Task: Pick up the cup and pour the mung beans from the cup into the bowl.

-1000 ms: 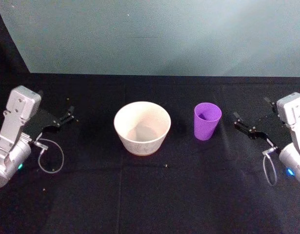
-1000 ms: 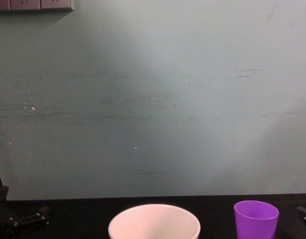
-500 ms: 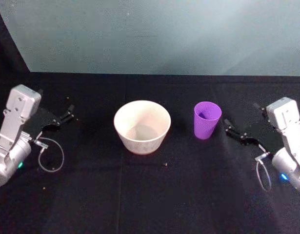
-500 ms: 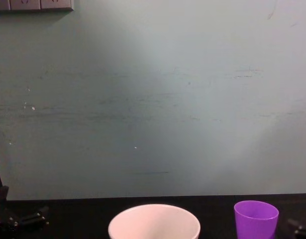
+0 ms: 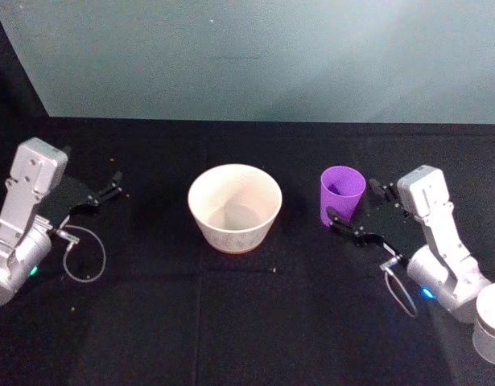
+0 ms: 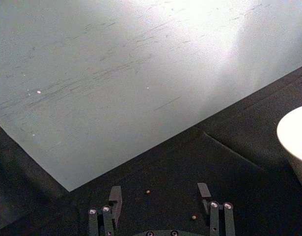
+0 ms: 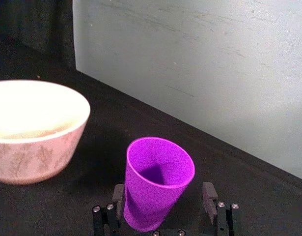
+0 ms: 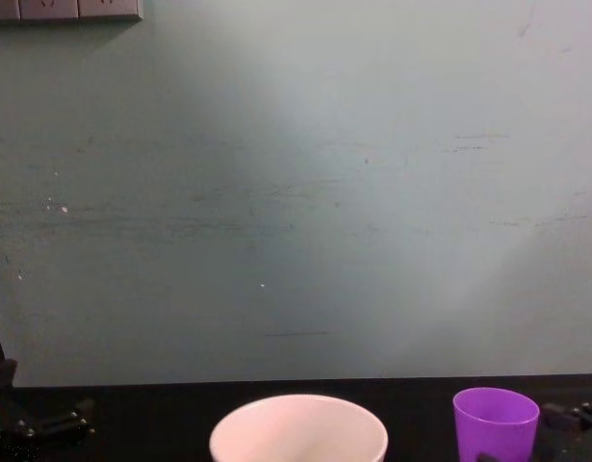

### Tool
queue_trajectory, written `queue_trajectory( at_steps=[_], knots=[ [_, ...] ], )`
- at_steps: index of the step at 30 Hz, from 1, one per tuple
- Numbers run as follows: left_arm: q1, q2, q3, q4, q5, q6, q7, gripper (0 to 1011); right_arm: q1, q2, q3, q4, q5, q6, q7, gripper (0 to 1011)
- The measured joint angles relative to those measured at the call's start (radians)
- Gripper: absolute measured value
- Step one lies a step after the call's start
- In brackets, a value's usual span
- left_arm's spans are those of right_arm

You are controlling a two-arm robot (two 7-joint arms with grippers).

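Straddling the cup (image 7: 158,182) with fingers spread wide, one on each side of its lower wall and a gap showing at one side, the right pincer (image 7: 163,194) sits low over the black tabletop (image 5: 231,322)! That purple cup stands upright at 3 o'clock of the white bowl (image 5: 234,207), near it but not touching. Out at the bowl's 9 o'clock and well apart, the left pincer (image 5: 102,193) hangs low, spread wide as well, with nothing between its fingers.
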Motion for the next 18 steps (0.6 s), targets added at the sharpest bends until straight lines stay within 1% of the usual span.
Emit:
queue_trajectory(
  at_steps=[4,5,7,14,15,18],
  knots=[
    [0.0,0.0,0.0,0.0,0.0,0.0,0.0,1000,0.024,-0.045,0.011,0.055,0.033,-0.027,0.038,1003],
    [0.0,0.0,0.0,0.0,0.0,0.0,0.0,1000,0.024,-0.045,0.011,0.055,0.033,-0.027,0.038,1003],
    [0.0,0.0,0.0,0.0,0.0,0.0,0.0,1000,0.041,-0.072,0.021,0.089,0.056,-0.044,0.065,1003],
    [0.0,0.0,0.0,0.0,0.0,0.0,0.0,1000,0.066,-0.121,0.045,0.151,0.094,-0.055,0.105,1003],
    [0.0,0.0,0.0,0.0,0.0,0.0,0.0,1000,0.066,-0.121,0.045,0.151,0.094,-0.055,0.105,1003],
    [0.0,0.0,0.0,0.0,0.0,0.0,0.0,1000,0.074,-0.139,0.057,0.174,0.105,-0.059,0.117,1003]
  ],
)
